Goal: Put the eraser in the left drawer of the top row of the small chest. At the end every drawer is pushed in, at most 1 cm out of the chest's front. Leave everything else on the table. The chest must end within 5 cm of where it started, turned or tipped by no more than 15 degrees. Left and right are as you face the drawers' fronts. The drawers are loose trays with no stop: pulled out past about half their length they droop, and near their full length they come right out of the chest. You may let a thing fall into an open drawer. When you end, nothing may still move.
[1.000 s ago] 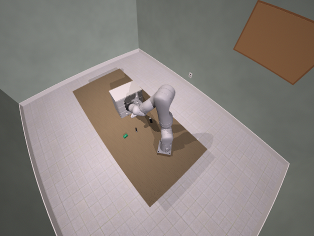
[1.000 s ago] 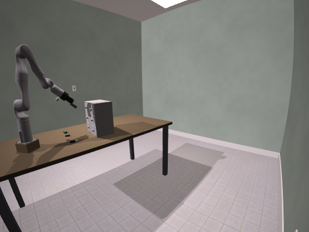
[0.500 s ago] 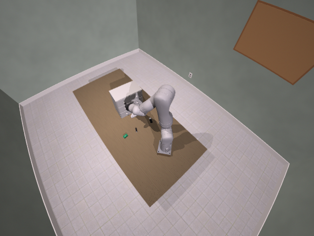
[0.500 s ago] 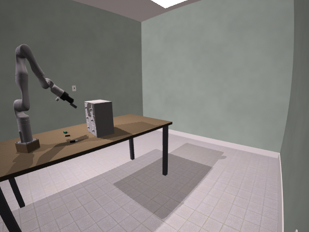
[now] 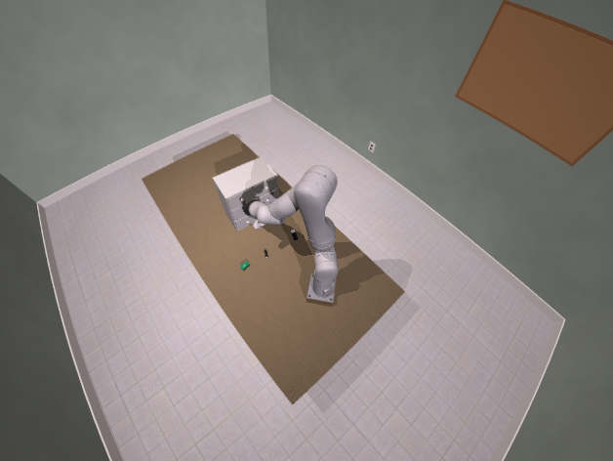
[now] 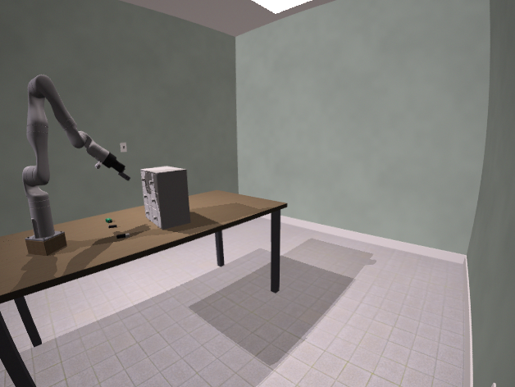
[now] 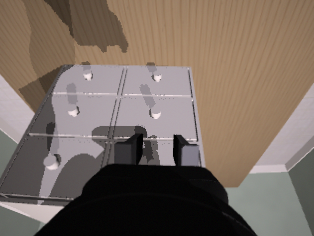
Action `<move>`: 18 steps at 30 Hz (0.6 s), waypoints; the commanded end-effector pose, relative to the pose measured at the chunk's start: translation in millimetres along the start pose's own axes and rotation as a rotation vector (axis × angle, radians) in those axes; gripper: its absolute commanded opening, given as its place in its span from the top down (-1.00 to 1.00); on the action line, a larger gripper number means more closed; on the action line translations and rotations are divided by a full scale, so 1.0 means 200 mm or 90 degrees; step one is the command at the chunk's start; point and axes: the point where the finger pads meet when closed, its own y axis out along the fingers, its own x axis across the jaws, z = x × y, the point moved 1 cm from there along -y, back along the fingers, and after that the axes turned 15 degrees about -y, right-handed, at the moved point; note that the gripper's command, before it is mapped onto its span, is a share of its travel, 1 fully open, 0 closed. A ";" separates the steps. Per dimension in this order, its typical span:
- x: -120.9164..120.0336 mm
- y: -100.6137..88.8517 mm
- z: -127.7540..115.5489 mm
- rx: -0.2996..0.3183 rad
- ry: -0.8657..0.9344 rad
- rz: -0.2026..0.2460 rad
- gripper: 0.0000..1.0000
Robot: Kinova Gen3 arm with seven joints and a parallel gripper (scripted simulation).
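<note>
Black fingers of the gripper (image 7: 154, 150) stand partly apart, holding nothing. They are still short of a top-row knob on the chest (image 6: 170, 195), apparently narrowed to pinch it and draw that drawer out. What looks like the eraser (image 5: 244, 266), a green block, lies well apart from them on the table (image 6: 233, 207), near its far long edge in the exterior view.

The chest (image 6: 172, 195) was pale grey with white knobs (image 7: 156, 114) ahead of the black fingers; the table (image 7: 225, 60) beyond them was striped brown wood, the eraser (image 5: 244, 266) green, the arm (image 5: 316, 198) light grey, the floor (image 6: 333, 324) pale tiles
</note>
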 end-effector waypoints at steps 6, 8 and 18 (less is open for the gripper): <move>-0.04 0.12 -0.04 0.002 0.001 0.008 -0.34; -0.04 0.15 -0.05 0.002 0.001 0.008 -0.34; -0.05 0.25 -0.09 0.002 0.001 0.008 -0.34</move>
